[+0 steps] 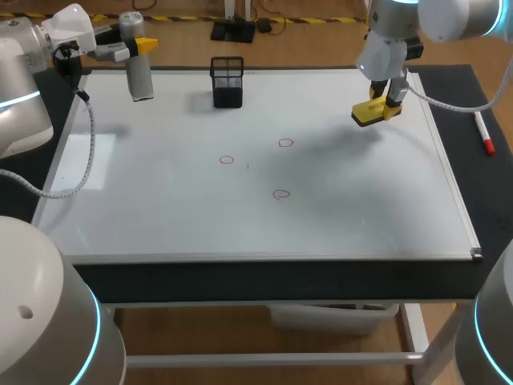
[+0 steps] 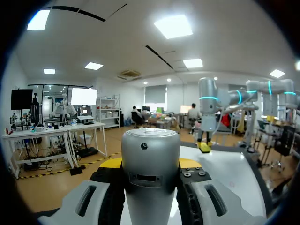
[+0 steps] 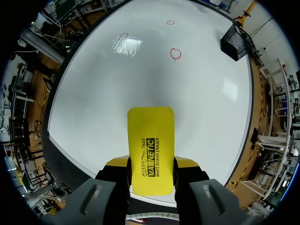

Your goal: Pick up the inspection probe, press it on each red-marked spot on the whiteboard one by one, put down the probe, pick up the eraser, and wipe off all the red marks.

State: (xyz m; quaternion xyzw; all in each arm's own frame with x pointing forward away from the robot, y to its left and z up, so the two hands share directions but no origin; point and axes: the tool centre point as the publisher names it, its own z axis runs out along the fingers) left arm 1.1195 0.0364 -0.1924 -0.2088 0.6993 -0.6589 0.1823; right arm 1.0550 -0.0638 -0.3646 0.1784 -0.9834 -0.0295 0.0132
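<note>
Left arm [image 1: 24, 64]: it comes in at the far-left corner, and its lower part is cut off by the head view's edge.
Left gripper [image 1: 136, 46] [image 2: 150, 164]: I see it clamped on the probe, a yellow tip pressed to each side.
Probe [image 1: 138, 64] [image 2: 150, 159]: a silver cylinder standing upright over the whiteboard's far-left corner. Its lower end is hidden behind the gripper body in the left wrist view, but it is clear of the board.
Basket [image 1: 228, 82] [image 3: 234, 41]: black mesh, standing on the far edge of the board. What is inside is too dark to make out.
Whiteboard [image 1: 160, 200] [image 3: 140, 79]: it lies flat and covers most of the dark table [image 1: 240, 281].
Red marks [image 1: 226, 160] [image 3: 176, 53]: three small circles near the board's middle, all unwiped and well apart from both tools.
Right gripper [image 1: 386, 98] [image 3: 151, 166]: its fingers grip the eraser from both sides.
Eraser [image 1: 375, 111] [image 3: 151, 150]: a yellow block over the board's far-right part. The wiping face is hidden. Black print runs along the top, and I leave it unread.
Marker pen [image 1: 483, 132]: red and white, lying on the table just beside the board's right edge. Its label is too small to make out.
</note>
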